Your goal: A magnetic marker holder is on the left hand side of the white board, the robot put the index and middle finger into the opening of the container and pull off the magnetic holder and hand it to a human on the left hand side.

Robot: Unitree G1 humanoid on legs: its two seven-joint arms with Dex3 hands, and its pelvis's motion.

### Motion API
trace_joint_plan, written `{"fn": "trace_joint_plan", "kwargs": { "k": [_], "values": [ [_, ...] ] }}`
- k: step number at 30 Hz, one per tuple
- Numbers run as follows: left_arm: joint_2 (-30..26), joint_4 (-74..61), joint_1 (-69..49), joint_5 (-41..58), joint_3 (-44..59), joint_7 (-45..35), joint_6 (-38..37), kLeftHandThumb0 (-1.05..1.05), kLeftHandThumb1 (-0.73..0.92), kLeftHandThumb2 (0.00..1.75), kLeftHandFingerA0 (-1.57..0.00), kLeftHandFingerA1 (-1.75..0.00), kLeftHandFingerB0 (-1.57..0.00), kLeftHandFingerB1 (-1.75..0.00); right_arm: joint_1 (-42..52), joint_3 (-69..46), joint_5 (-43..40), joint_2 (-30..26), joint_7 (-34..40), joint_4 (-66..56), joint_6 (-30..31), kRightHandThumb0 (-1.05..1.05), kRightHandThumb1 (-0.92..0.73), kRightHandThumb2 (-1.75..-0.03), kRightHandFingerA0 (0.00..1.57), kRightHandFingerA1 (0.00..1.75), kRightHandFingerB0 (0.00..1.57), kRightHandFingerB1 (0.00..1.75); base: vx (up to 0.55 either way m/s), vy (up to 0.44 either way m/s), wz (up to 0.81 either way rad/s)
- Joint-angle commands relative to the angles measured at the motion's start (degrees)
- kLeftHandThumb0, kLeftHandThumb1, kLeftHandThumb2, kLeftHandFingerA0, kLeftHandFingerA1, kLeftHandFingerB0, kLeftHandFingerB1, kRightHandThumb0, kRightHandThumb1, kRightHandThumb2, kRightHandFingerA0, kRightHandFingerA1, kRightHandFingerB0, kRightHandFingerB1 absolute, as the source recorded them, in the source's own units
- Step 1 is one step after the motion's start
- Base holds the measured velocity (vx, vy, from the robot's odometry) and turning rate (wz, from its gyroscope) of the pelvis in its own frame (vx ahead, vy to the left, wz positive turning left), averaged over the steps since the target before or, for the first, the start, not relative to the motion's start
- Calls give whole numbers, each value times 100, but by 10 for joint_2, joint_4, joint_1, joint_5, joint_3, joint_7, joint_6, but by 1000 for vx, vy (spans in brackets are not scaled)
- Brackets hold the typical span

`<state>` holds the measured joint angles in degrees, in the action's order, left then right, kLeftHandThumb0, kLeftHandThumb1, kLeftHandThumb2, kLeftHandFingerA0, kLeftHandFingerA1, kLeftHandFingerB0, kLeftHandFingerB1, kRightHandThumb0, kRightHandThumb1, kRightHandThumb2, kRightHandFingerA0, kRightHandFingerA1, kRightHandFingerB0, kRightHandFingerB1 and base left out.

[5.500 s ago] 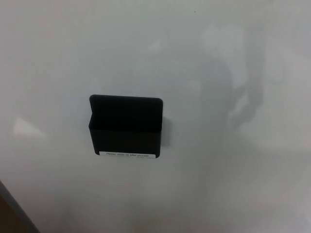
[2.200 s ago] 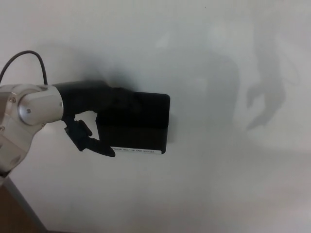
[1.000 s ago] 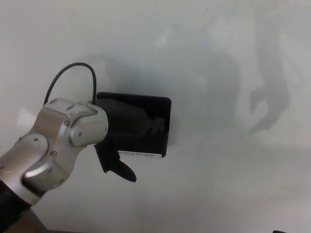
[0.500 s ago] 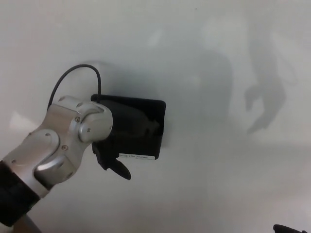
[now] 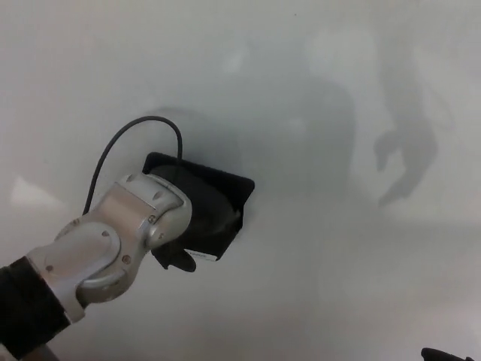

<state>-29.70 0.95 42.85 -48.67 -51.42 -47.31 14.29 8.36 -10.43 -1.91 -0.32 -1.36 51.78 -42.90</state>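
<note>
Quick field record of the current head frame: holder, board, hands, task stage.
holder: black box-shaped magnetic marker holder, tilted, white label strip at its lower edge
board: glossy white whiteboard, shadows and reflections on it
left hand: black left hand, fingers in the holder's opening, thumb below it
left wrist: silver wrist joint with a looping black cable
right hand: dark sliver at the bottom right corner, state unclear
stage: holder gripped; handover not yet done, no person visible

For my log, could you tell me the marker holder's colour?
Black marker holder, seen in the head view.
</note>
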Motion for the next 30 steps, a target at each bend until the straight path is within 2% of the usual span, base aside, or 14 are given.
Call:
{"fn": "trace_joint_plan", "kwargs": {
  "k": [1,4,10,11,16,17,19,22,23,24,25,27,28,30],
  "values": [
    [-57,68,-40,-103,-51,-34,-32,-46,74,63,-64,-53,-51,-42,11,1,-3,-4,1,-8,13,-36,-66,-60,79,50,71,48,0,0,0],
    [-62,66,-45,-104,-48,-21,-42,-47,78,63,-70,-72,-52,-43,10,4,-4,-2,-2,-7,11,-37,-66,-60,81,50,72,48,0,0,0],
    [-53,78,-48,-88,-24,-33,-48,-46,83,65,-46,-41,-37,-36,13,8,-1,0,6,-21,22,-37,-67,-60,80,50,73,47,0,0,0],
    [-50,81,-46,-80,-17,-43,-47,-44,64,103,-39,-58,-28,-51,12,7,-1,-1,6,-23,21,-37,-67,-60,80,50,73,48,0,0,0],
    [-40,98,-52,-17,23,-72,-53,-44,66,101,-35,-55,-37,-55,13,5,-8,-2,0,-23,17,-36,-68,-60,81,50,73,48,0,0,0],
    [-38,103,-55,8,38,-78,-56,-31,76,65,-56,-111,-66,-83,14,5,-7,-3,0,-24,17,-35,-68,-60,80,50,73,48,0,0,0],
    [-37,108,-61,48,66,-87,-66,-29,64,83,-67,-127,-76,-109,14,6,-5,-4,1,-27,17,-36,-68,-60,81,50,74,48,0,0,0],
    [-42,103,-65,84,96,-97,-86,-30,68,85,-64,-113,-71,-90,15,7,-2,-4,5,-30,16,-37,-68,-61,81,50,74,48,0,0,0],
    [-43,101,-66,90,103,-102,-89,-31,66,90,-67,-78,-72,-85,15,7,-1,-4,6,-31,17,-38,-68,-60,81,50,74,48,0,0,0],
    [-44,100,-66,93,106,-105,-90,-31,66,90,-67,-78,-72,-85,15,7,-1,-4,7,-31,18,-38,-68,-60,81,50,74,48,0,0,0],
    [-45,101,-69,111,119,-112,-100,-25,63,100,-59,-138,-66,-125,15,7,-3,-3,5,-32,20,-38,-68,-60,82,50,75,48,0,0,0],
    [-45,108,-71,140,137,-121,-112,-27,61,99,-59,-148,-64,-137,13,7,-5,-1,2,-33,21,-38,-68,-61,82,49,75,48,0,0,0],
    [-36,116,-70,166,156,-144,-87,-24,64,93,-67,-106,-57,-141,10,8,-3,-1,5,-32,21,-38,-68,-61,82,49,75,48,0,0,0],
    [-26,123,-70,189,174,-170,-55,-24,64,93,-67,-106,-57,-141,8,9,-1,-1,7,-31,21,-38,-68,-61,82,49,75,48,0,0,5]
  ]
}}
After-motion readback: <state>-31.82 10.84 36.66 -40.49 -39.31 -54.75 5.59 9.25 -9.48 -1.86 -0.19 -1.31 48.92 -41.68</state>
